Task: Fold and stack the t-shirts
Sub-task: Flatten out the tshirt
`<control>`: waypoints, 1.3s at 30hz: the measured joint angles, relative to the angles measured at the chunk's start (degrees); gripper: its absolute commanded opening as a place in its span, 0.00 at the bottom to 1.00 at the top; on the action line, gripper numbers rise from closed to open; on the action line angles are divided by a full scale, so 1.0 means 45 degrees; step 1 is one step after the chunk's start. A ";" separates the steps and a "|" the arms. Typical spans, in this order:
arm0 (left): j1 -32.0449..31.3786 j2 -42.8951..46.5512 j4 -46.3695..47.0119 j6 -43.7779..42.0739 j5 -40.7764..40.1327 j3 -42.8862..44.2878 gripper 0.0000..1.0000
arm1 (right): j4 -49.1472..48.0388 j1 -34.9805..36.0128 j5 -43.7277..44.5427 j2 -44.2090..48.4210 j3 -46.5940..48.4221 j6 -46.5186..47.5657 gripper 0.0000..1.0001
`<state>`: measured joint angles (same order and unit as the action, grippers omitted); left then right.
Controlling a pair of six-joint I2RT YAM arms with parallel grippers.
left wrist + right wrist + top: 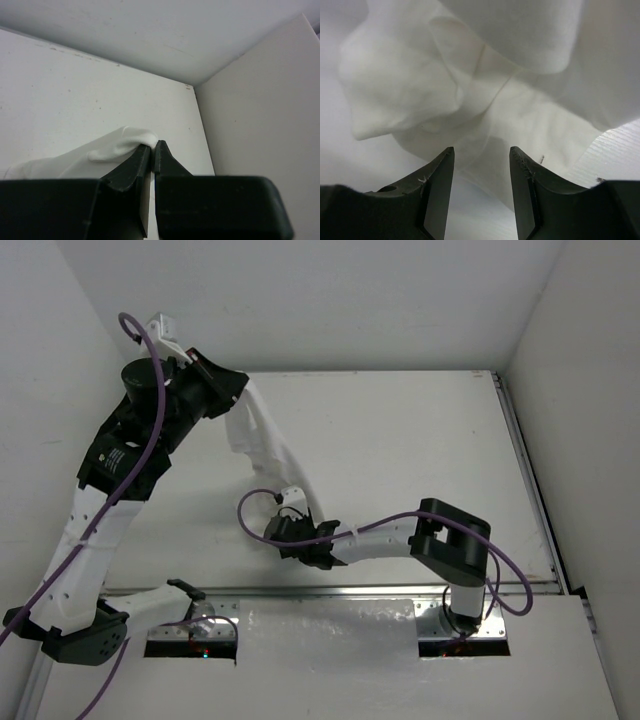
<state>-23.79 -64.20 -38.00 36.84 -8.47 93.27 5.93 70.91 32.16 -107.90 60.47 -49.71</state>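
Note:
The white t-shirt (262, 445) hangs as a bunched strip from my left gripper (232, 398) down to the table near my right gripper (292, 532). My left gripper (153, 145) is shut on a pinch of the t-shirt (112, 149), held high at the back left. My right gripper (481, 150) is open, low over the table, its fingers (440, 172) just short of the crumpled lower end of the t-shirt (470, 75). The black chest mark does not show.
The white table (420, 440) is boxed in by white walls at the back and both sides. A metal rail (350, 592) runs along the near edge by the arm bases. Purple cables (420, 520) loop along both arms.

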 measured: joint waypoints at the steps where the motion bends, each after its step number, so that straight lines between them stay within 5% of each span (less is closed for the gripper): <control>1: 0.0000 0.0000 0.0000 -0.0039 -0.0005 0.0000 0.00 | -0.0068 0.0015 -0.0044 0.0058 0.0000 -0.0010 0.48; 9: 0.0000 0.0000 -0.0005 -0.0141 -0.0034 -0.0029 0.00 | -0.0010 0.0039 -0.0340 -0.0165 0.0199 -0.0248 0.44; 11: 0.0000 0.0000 -0.0015 -0.0165 -0.0078 -0.0083 0.00 | -0.0005 0.0044 -0.0476 -0.0471 0.0335 -0.0330 0.30; 14: 0.0000 0.0000 -0.0117 -0.0204 -0.0131 -0.0092 0.00 | 0.0049 0.0049 -0.0554 -0.0748 0.0335 -0.0476 0.22; 16: 0.0000 0.0005 -0.0155 -0.0243 -0.0180 -0.0092 0.00 | 0.0024 0.0049 -0.0525 -0.0753 0.0359 -0.0486 0.00; 21: 0.0000 0.0034 -0.0277 -0.0563 -0.0257 -0.0092 0.00 | 0.0087 0.0053 -0.0233 -0.0189 -0.0083 -0.0403 0.00; 24: 0.0000 0.0126 -0.0359 -0.1146 -0.0272 -0.0083 0.00 | 0.0185 0.0126 0.0073 0.2361 -0.1894 0.0170 0.00; 28: 0.0000 0.0481 -0.0486 -0.2098 -0.0568 -0.0058 0.00 | 0.1107 0.0243 0.0520 0.8320 -0.3774 0.1661 0.00; 34: 0.0000 0.2103 -0.0369 -0.2948 -0.0612 0.0029 0.00 | 0.2788 0.0301 0.2409 1.3979 -0.3230 0.4614 0.00; 39: 0.0000 0.3555 0.0340 -0.3011 0.0423 0.0204 0.00 | 0.5280 0.0301 0.3279 1.6082 -0.1486 0.5765 0.00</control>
<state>-23.79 -48.21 -36.47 23.29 -6.57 94.19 29.69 72.27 46.92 -35.53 53.78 -23.77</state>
